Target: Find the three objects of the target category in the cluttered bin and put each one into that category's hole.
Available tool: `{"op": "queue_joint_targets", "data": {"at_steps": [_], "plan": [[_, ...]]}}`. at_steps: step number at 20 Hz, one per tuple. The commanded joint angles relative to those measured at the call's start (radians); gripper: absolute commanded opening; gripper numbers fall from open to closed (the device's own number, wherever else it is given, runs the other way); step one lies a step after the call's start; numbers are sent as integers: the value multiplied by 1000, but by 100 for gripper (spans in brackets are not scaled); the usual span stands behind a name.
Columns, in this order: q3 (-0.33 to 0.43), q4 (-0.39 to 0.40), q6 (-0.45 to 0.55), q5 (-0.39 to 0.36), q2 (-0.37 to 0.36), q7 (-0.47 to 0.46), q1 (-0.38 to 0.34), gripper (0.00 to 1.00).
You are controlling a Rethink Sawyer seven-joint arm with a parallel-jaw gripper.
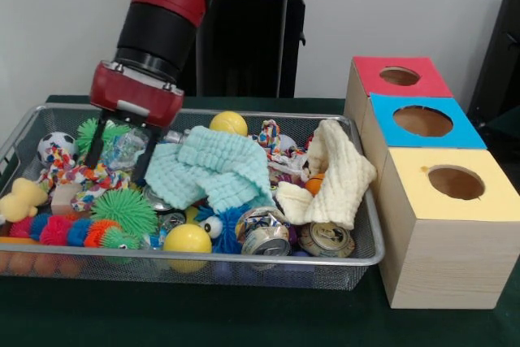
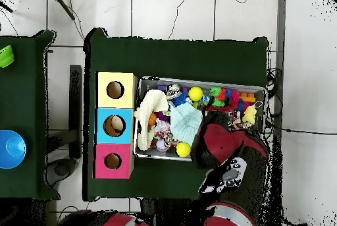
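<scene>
Green table (image 1: 244, 323): one bin (image 1: 357, 251), three boxes (image 1: 422, 127), two yellow balls (image 1: 188, 238).

Wire-mesh metal bin (image 1: 367, 259), knitted cloths (image 1: 218, 166)

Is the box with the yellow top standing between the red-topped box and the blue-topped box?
No, the blue-topped wooden box stands in the middle, with the red-topped wooden box behind it and the yellow-topped wooden box in front.
</scene>
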Motion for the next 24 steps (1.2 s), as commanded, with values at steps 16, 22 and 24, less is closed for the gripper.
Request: {"op": "queue_joint_targets", "data": {"at_steps": [16, 22, 24], "plan": [[-239, -147, -160, 162, 215, -51, -100, 100], [-239, -136, -112, 180, 214, -2, -57, 100], [-240, -133, -100, 176, 209, 7, -49, 100]]}}
